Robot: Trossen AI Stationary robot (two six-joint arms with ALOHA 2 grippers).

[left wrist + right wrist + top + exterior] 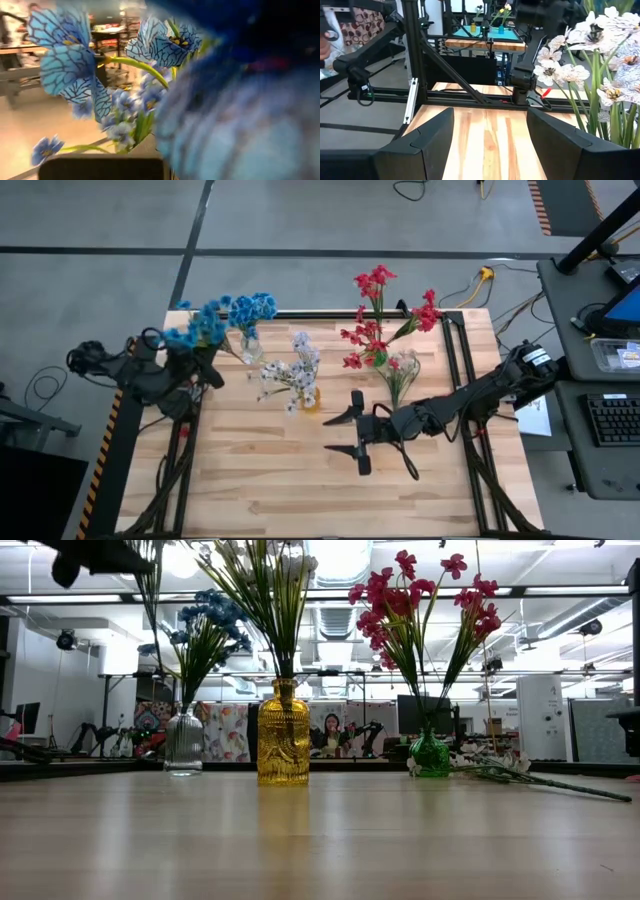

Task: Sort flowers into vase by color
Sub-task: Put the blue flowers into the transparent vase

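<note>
Blue flowers [205,323] in closed left end effector [192,358]; right end effector [352,433] wide, empty, mid-table

a light wooden table [300,480] with a black frame fills the middle of the high view, standing on a grey floor crossed by dark lines. at the right edge of that view a dark desk carries a keyboard [612,420] and a laptop [625,305]; a yellow plug [486,274] on a cable lies on the floor just above the table's upper right corner. in the low view the background shows an open workshop with ceiling lights, a monitor [420,712] right of centre, and a person [330,732] seated far behind the table, near the middle.
</note>
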